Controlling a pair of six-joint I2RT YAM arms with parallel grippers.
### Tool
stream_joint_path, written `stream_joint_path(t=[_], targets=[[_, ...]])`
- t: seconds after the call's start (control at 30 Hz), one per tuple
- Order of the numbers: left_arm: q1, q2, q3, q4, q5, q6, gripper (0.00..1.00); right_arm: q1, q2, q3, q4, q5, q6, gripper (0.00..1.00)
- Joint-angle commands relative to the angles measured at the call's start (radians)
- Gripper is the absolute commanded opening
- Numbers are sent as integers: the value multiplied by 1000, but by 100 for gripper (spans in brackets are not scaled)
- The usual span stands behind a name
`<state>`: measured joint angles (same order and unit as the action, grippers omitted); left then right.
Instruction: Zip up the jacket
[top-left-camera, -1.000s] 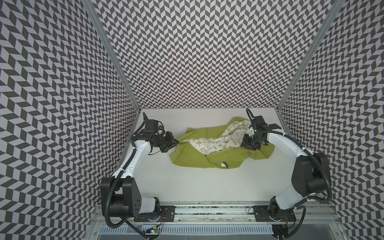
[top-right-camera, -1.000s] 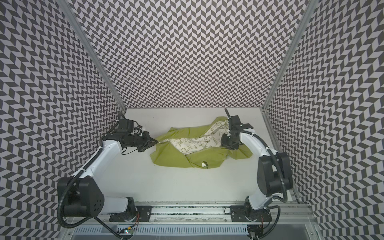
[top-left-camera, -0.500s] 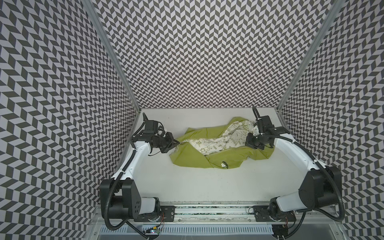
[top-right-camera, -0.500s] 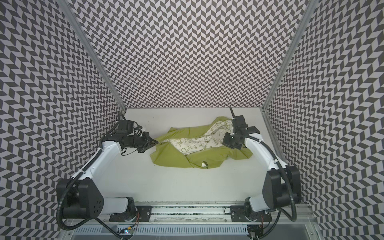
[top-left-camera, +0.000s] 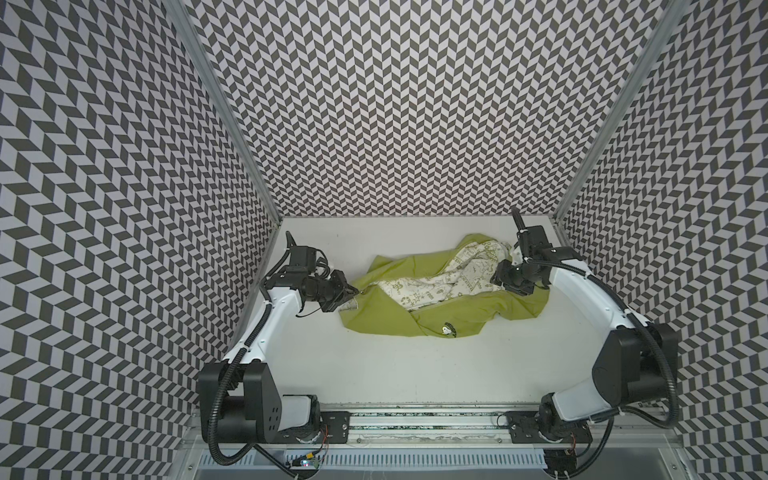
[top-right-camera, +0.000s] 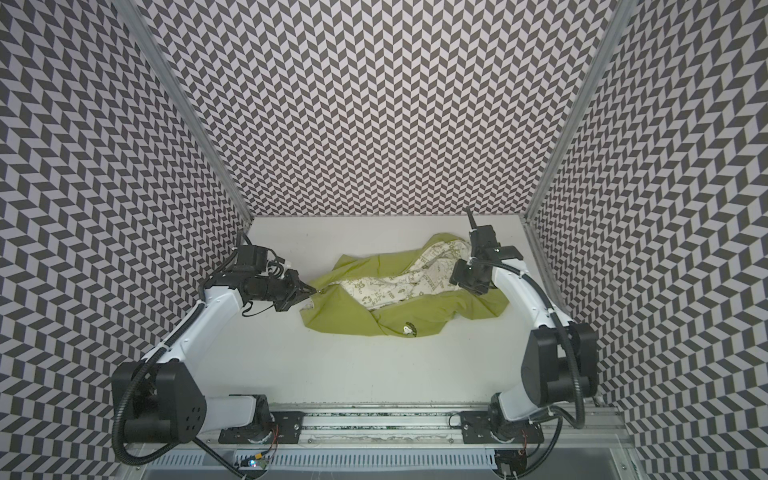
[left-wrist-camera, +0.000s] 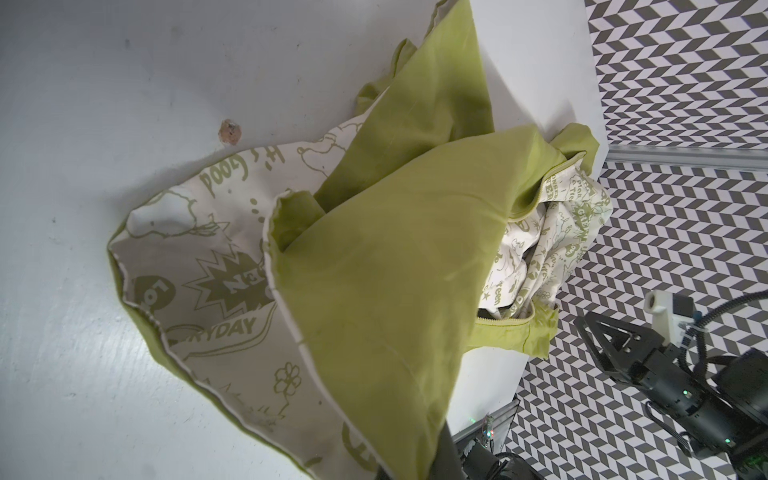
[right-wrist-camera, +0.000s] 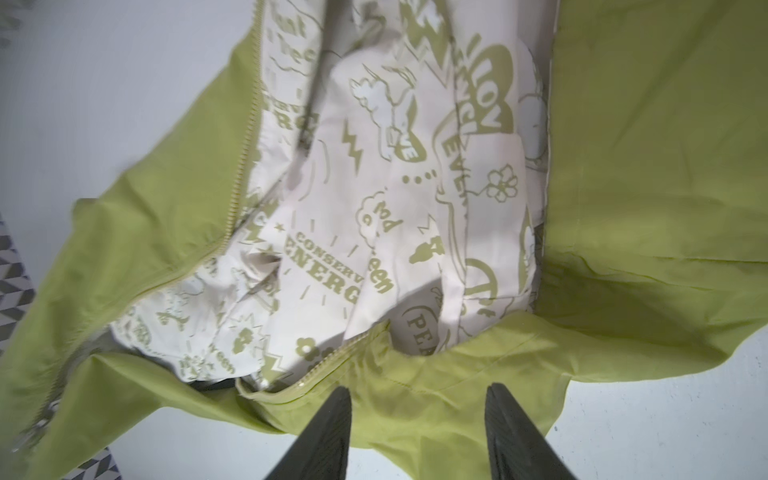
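Lime-green jacket (top-left-camera: 436, 299) crumpled on the table (top-left-camera: 415, 374), your left gripper (top-left-camera: 351, 293) pinching its left edge, your right gripper (right-wrist-camera: 419, 388) parted over the right edge, open table in front.

My jacket (top-left-camera: 382, 318) is lime green. Its lining (top-left-camera: 419, 286) is off-white, printed with olive-green words and doodles. The tiny emblem (top-left-camera: 446, 330) looks yellow, black and white, I think. My right gripper (right-wrist-camera: 417, 399) has black fingers (right-wrist-camera: 328, 432). The walls (top-left-camera: 395, 104) are grey-and-white chevrons and the table (top-left-camera: 415, 374) is white.
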<state>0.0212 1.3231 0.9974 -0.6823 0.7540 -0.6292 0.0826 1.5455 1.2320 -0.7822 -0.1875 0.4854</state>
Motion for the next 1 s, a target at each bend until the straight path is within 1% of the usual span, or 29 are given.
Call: stream_joint_path(t=[0.0,0.17,0.2,0.27,0.37,0.4,0.43,0.57,0.8,0.9,0.97], targets=[[6,-35,-19,-2,11,6,0,4,30,-20,-4,75,-19,54],[6,-35,-34,2,16,4,0,8,83,-43,27,96,-16,55],[6,-32,-34,3,17,5,0,8,95,-46,34,90,-13,54],[6,-29,-32,3,19,5,0,17,107,-55,43,87,-5,50],[6,-25,-25,1,19,7,0,25,88,-84,67,80,16,36],[6,-22,-23,1,19,7,0,25,74,-94,74,77,22,30],[6,-21,-22,1,19,7,0,25,57,-101,78,76,27,22],[7,-17,-19,0,16,11,0,22,-13,-99,66,76,28,0],[32,2,-5,-19,-6,28,0,-21,-154,-25,-26,83,25,0],[56,4,2,-26,-11,40,0,-75,-210,-15,-38,69,25,0],[71,4,7,-34,-10,52,0,-131,-248,-25,-31,50,33,0]])
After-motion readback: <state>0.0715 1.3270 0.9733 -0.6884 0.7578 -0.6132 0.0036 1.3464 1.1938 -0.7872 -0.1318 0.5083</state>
